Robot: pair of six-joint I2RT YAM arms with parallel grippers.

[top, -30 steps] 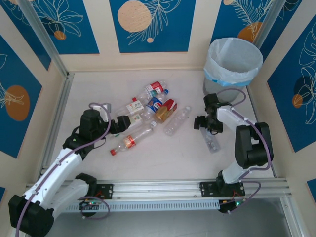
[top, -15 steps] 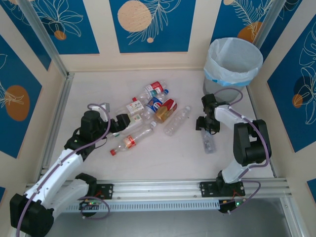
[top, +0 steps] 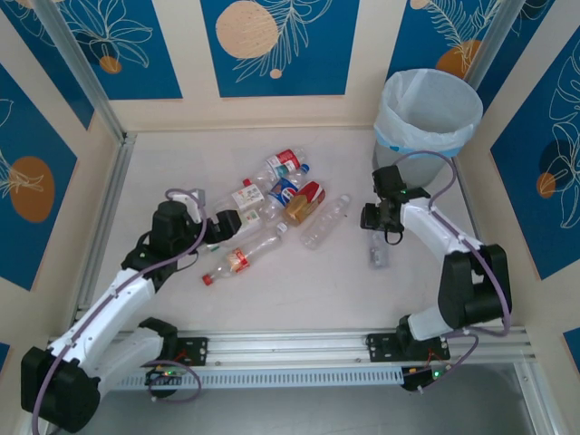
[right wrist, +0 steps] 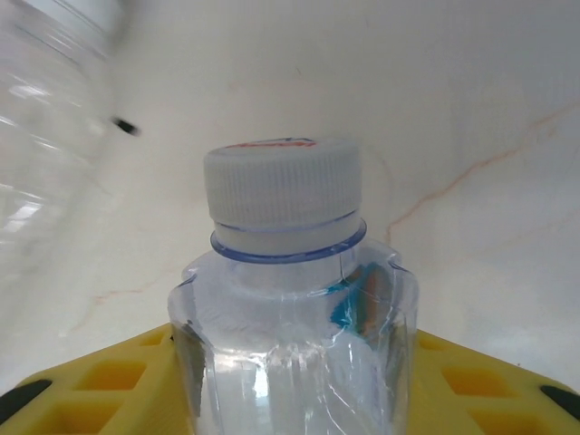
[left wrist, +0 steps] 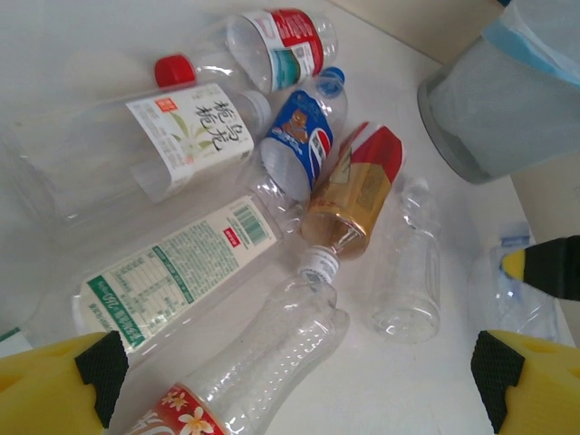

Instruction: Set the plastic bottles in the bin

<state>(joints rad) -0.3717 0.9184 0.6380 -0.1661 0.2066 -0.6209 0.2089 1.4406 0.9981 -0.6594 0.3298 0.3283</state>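
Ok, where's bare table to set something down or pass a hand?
Bare: the table strip between the bottle pile and the front rail, and the far-left corner. Crowded: the pile, and beside the bin where the right pincer grips a clear bottle.

The left fingers (top: 226, 221) are at the left edge of a heap of plastic bottles (top: 283, 192) on the counter (top: 299, 299). A long bottle with a red cap (top: 243, 257) lies just beside them, on the near side. The right fingers (top: 378, 221) grip a small clear bottle (top: 379, 251), which sticks out toward the near edge. The bin (top: 426, 113) stands behind the right fingers, well apart from the left ones.
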